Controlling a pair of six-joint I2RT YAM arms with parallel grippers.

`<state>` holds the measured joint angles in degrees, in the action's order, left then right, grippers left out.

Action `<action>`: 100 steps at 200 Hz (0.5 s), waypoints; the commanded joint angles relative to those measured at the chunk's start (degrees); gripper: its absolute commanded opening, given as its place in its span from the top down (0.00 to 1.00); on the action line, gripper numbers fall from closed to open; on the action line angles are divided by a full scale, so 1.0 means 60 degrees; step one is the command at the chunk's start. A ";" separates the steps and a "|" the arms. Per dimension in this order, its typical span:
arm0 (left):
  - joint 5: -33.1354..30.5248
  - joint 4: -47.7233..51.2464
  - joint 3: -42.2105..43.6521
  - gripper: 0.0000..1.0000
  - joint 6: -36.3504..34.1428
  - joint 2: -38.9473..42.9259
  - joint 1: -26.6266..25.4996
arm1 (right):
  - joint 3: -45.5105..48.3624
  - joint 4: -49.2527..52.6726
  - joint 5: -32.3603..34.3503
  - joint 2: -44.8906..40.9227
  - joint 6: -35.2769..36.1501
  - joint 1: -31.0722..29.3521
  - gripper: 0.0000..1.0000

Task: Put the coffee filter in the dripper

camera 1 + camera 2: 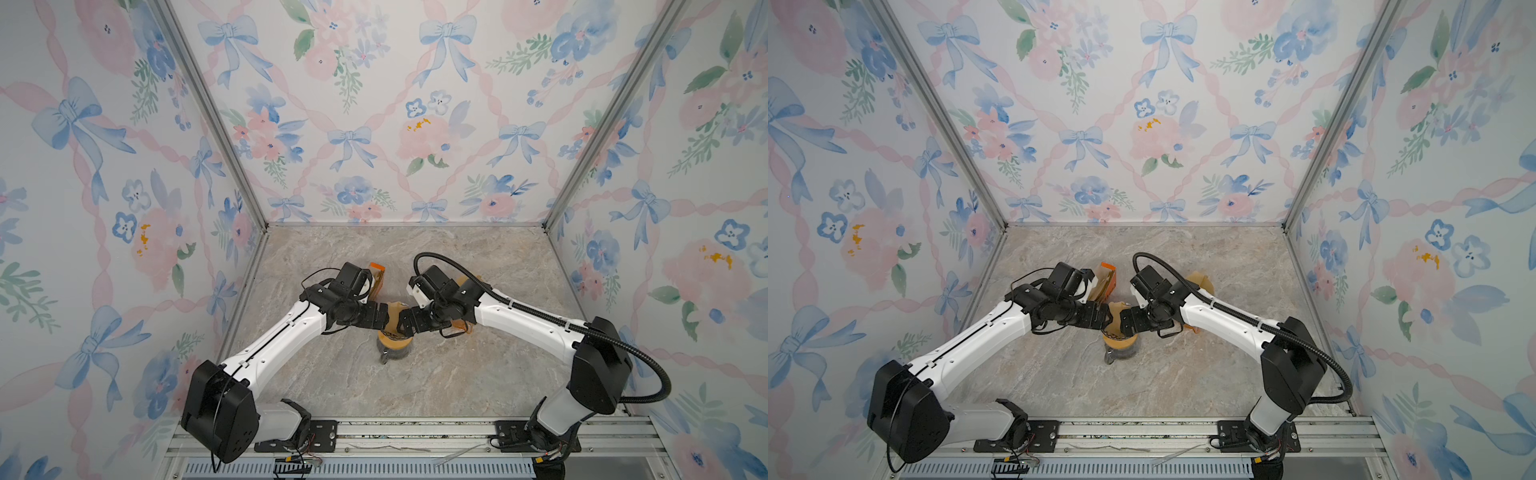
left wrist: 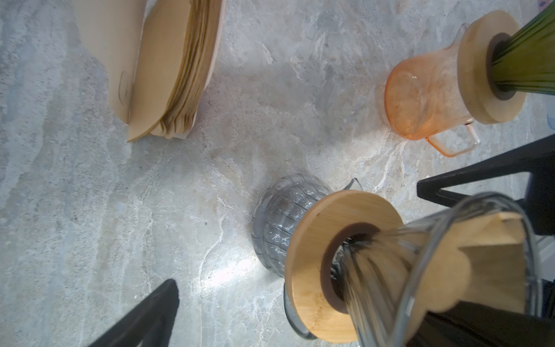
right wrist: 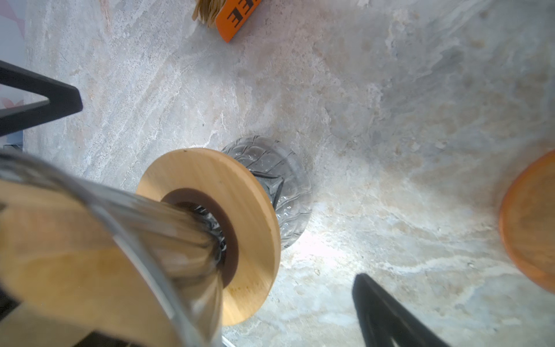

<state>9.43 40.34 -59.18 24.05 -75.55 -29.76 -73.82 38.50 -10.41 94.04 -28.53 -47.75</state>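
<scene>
Rail: the metal rail (image 1: 415,428) runs along the near edge, with both arm bases bolted to it.
Table: the grey marbled table (image 1: 457,382) fills the floor of the booth.
Carafe: a ribbed clear glass carafe (image 1: 392,356) stands upright near the middle of the table, nearer than both grippers.
Wooden collar: a round wooden collar (image 2: 315,240) lies flat on the mouth of the carafe.
Dripper: the clear glass dripper (image 2: 444,240) sits upright with its narrow end down in the hole of the collar.
Coffee filter: the brown paper coffee filter (image 2: 495,264) sits inside the dripper, opened against the glass wall, with one folded edge standing above the rim.
Left gripper: the left gripper (image 1: 386,318) hangs at the left side of the dripper's rim, jaws spread wide with nothing pinched between them.
Right gripper: the right gripper (image 1: 403,323) faces it from the right side of the rim, jaws equally wide apart and gripping nothing. Whether either one touches the glass or the paper cannot be told.
Orange jug: an orange glass jug (image 2: 420,99) with a handle stands behind the right arm, apart from the carafe, carrying its own wooden ring and a green cone (image 2: 528,51).
Filter stack: a stack of brown filters (image 2: 174,75) with an orange card (image 1: 379,272) stands behind the left arm.
Back wall: the flowered back wall (image 1: 395,124) closes the far side.
</scene>
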 commanded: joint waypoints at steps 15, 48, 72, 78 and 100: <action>-0.0184 0.0098 0.0165 0.02 -0.0009 0.0204 -0.0050 | -0.0283 0.0118 0.0089 -0.0260 -0.0058 0.0052 0.04; -0.0228 0.0087 0.0266 0.02 0.0042 0.0300 -0.0048 | -0.0304 -0.0093 0.0122 -0.0533 -0.0181 0.0272 0.04; -0.0268 0.0081 0.0345 0.02 0.0083 0.0367 -0.0036 | -0.0265 -0.0260 0.0179 -0.0629 -0.0290 0.0377 0.04; -0.0280 0.0087 0.0352 0.02 0.0106 0.0372 -0.0037 | -0.0243 -0.0283 0.0210 -0.0642 -0.0312 0.0379 0.04; -0.0171 0.0024 0.0360 0.02 0.0177 0.0385 -0.0050 | -0.0246 -0.0384 0.0329 -0.0673 -0.0399 0.0397 0.04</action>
<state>8.80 40.34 -57.76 24.27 -74.28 -29.87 -74.04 37.04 -9.82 91.50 -29.65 -45.91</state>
